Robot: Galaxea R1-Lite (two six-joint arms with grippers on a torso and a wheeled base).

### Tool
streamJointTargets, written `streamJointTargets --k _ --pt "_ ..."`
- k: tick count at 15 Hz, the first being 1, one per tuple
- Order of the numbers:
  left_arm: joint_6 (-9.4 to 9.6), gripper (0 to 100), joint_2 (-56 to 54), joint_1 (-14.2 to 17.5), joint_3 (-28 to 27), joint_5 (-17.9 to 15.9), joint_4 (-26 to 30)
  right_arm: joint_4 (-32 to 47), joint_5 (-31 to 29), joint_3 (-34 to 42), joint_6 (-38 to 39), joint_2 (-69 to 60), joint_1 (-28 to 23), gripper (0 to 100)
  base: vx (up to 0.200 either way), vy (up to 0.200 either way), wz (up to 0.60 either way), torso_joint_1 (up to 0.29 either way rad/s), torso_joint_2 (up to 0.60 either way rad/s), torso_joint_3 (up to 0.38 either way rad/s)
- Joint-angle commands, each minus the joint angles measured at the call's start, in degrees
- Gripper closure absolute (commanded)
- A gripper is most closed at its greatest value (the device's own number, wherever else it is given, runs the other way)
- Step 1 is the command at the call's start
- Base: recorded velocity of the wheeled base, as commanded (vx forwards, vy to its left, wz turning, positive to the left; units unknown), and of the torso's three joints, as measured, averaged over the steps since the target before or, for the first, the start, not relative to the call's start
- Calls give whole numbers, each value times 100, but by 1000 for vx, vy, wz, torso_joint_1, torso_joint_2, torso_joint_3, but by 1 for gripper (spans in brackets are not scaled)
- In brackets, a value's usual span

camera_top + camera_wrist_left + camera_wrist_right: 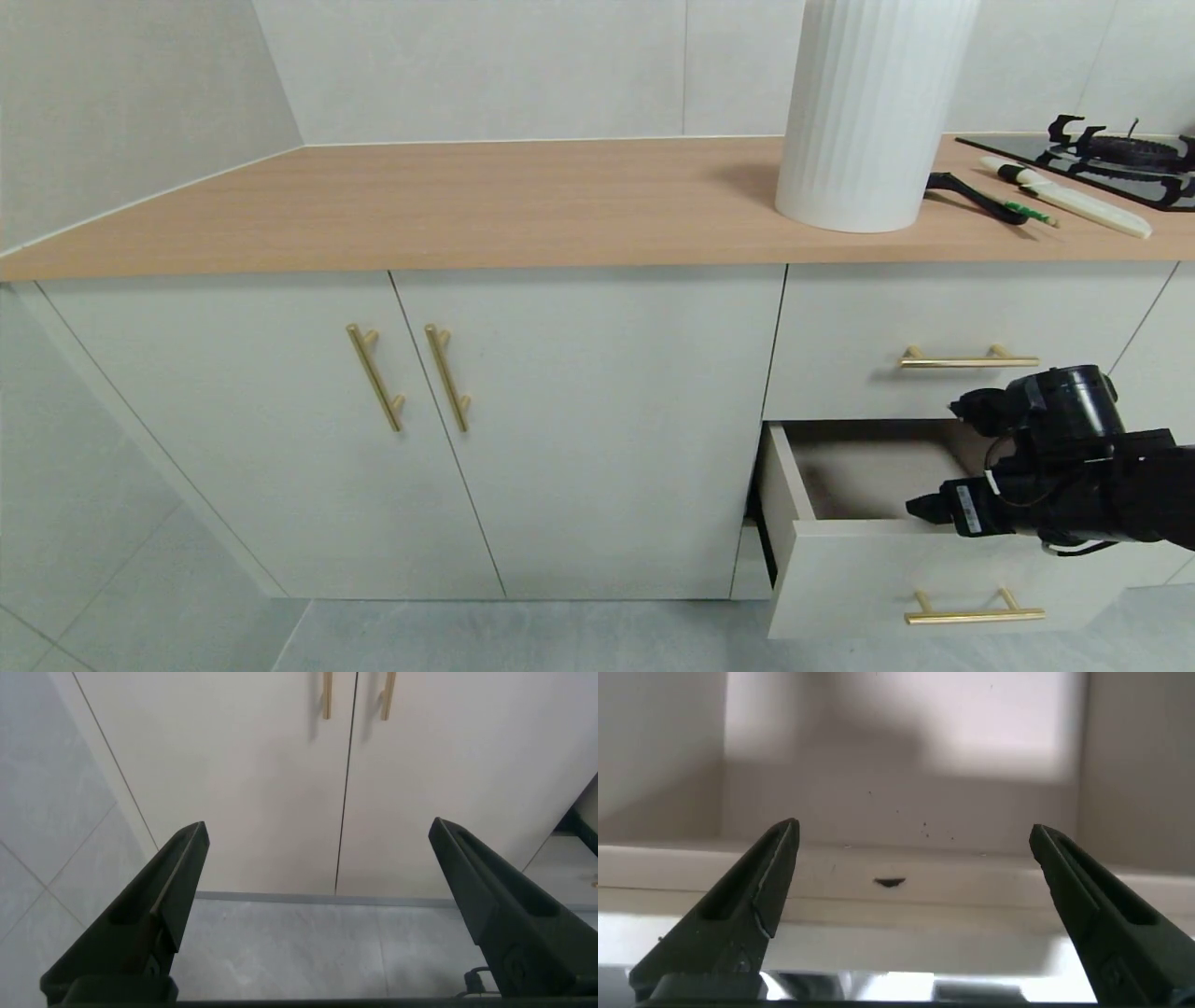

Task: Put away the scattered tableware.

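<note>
Tableware point(1074, 198) lies upper right on the tabletop point(467, 205) beside the white ribbed cylinder point(868, 112) — my right pincer point(915, 833), spread wide and empty, hangs at the drawer point(801, 485) lower right, pulled out, I judge, to take it in.

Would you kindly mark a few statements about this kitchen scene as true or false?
1. The lower drawer is pulled open. True.
2. The right hand is shut on a utensil. False: it is open and holds nothing, just in front of the open drawer.
3. A white utensil lies on the countertop, to the right of the white ribbed cylinder. True.
4. The two cabinet doors stand open. False: both are shut.
5. The left hand is open and faces the cabinet doors. True.
</note>
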Motion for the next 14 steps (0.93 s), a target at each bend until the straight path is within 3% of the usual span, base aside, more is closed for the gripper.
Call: streamJointTargets --k 1,4,5,9,14 --pt "-1 0 8 2 0 4 -1 372 -2 -17 -41 -221 3 0 0 0 0 0 0 0" --pt "-1 0 8 2 0 4 -1 1031 -2 -149 -50 -326 47 0 0 0 0 0 0 0" --pt "-1 0 8 2 0 4 -1 1804 -10 -368 -41 -414 100 0 0 0 0 0 0 0" --pt "-1 0 8 2 0 4 -1 3342 -37 -816 -24 -493 144 0 0 0 0 0 0 0" --pt "-1 0 8 2 0 4 -1 4204 -46 -834 -33 -484 258 0 0 0 0 0 0 0"
